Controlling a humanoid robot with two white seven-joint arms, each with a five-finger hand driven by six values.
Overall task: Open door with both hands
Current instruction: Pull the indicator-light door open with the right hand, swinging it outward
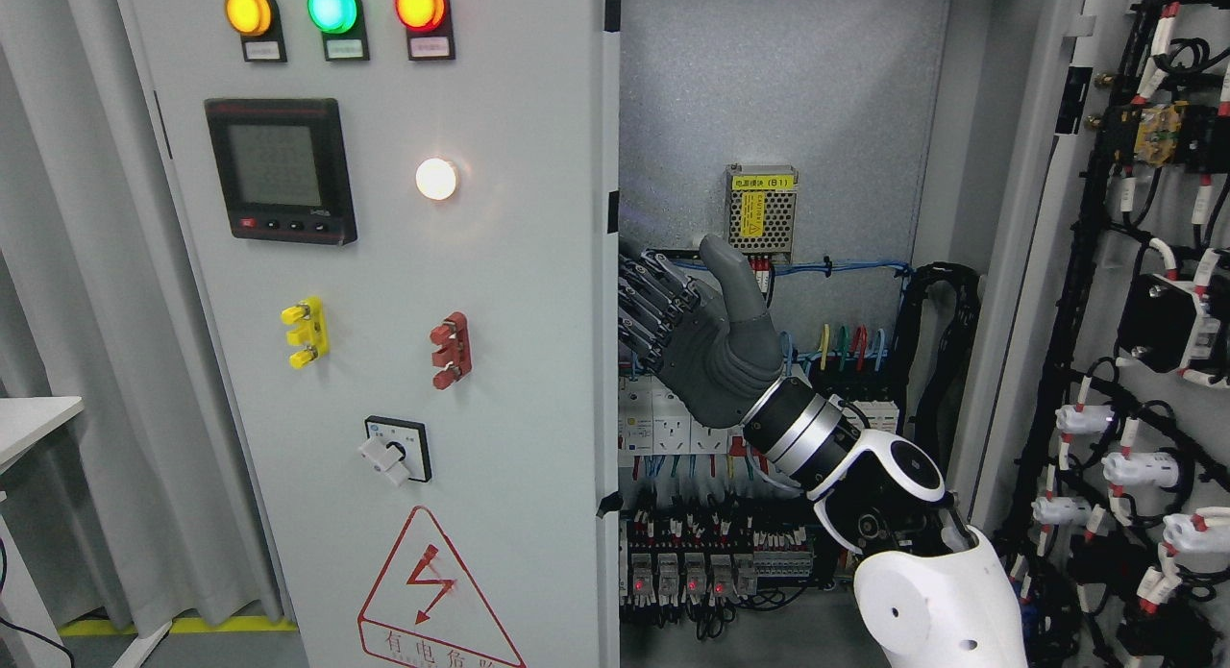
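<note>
Electrical cabinet, two doors. Left door (384,360): ajar, bearing indicator lamps (332,10), meter (281,168) and rotary switch (396,449). Right door (1105,264): swung open at far right, wiring exposed. Right hand (687,317): fingers extended, thumb raised, holding nothing, fingertips at the left door's inner edge.

Cabinet layout, head view

Left door (384,360) fills frame left; right hand (692,332) at centre touches its edge; right door (1134,312) far right.

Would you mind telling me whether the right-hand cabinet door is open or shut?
Open: the right door is swung wide, baring its inner wiring and the cabinet interior.
</note>
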